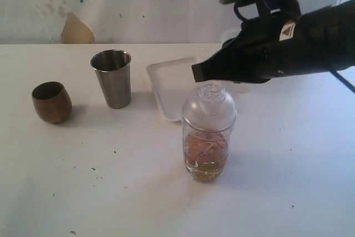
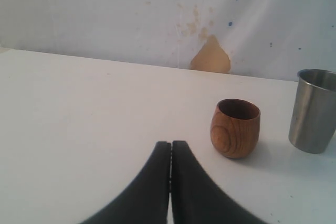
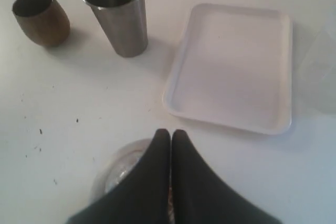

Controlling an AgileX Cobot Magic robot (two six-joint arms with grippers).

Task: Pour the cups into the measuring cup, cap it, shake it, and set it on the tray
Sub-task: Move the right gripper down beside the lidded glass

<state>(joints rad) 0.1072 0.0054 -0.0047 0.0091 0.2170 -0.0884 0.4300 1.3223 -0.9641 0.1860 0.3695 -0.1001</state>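
The measuring cup (image 1: 206,154) stands mid-table with brownish contents, and the clear dome cap (image 1: 209,106) sits on it. My right gripper (image 1: 195,73) hovers just above the cap's neck, jaws pressed together on nothing; in the right wrist view the gripper (image 3: 170,132) covers most of the cap (image 3: 118,169). The wooden cup (image 1: 51,102) and steel tumbler (image 1: 112,78) stand upright at the left. The white tray (image 1: 166,79) lies behind the measuring cup. My left gripper (image 2: 171,144) is shut and holds nothing, well above the table short of the wooden cup (image 2: 235,128); the exterior view does not show it.
A frosted translucent tumbler (image 3: 320,72) stands beside the tray's (image 3: 226,116) far side. A stained wall with a tan patch (image 1: 76,30) runs along the table's back edge. Dark specks dot the white tabletop.
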